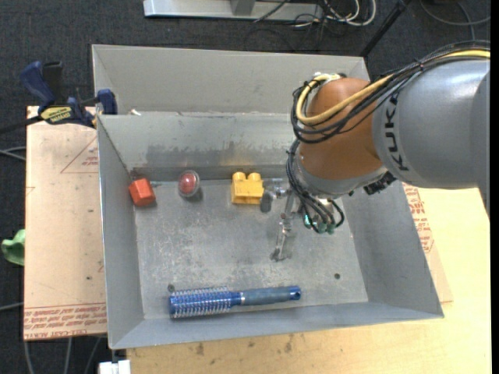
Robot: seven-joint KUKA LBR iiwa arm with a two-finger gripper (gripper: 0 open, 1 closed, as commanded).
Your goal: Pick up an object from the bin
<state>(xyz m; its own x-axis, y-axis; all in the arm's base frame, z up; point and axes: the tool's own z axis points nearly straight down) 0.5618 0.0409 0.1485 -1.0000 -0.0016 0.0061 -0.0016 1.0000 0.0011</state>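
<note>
Right of the bin's middle, the gripper hangs over bare grey floor (spread or pressed together, I cannot tell). Nearest it, up by the back wall, sits a yellow brick, with a red ball and an orange block further left; a blue brush lies along the front.

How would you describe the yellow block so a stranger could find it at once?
Look along the back wall of the grey bin, where three small things sit in a row. The yellow block is the right-hand one, past an orange cube and a round red thing. It alone is yellow, with two bumps on top.
</note>
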